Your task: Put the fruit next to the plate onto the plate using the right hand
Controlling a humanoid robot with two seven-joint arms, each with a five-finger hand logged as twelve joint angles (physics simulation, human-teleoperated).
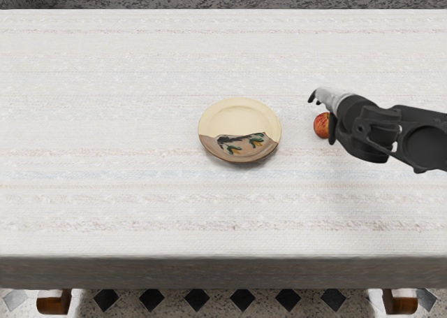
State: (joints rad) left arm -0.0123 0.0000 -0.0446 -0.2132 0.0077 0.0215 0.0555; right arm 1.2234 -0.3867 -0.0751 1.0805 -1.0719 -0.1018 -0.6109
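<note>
One arm showed in your view: the right arm [412, 142] came in from the right edge, dark and bulky, and reached leftward over the desk [126, 66]. Its robot hand [334, 114] sat right against the fruit [320, 125], a small reddish-orange ball, and covered its top and right side so that only its left part showed. You could not tell from this angle whether the robot hand had closed on the fruit or merely lay over it. The fruit was just beside the plate [239, 115], off its right rim with a narrow strip of desk between them, and not on it. The plate stood near the middle of the desk, round, cream on the far part and brown on the near part, with a dark and green painted figure across the brown band. The desk wore a pale, faintly striped cloth. Below its front edge you could see dark diamond floor tiles [197, 299] and two wooden feet [53, 302].
</note>
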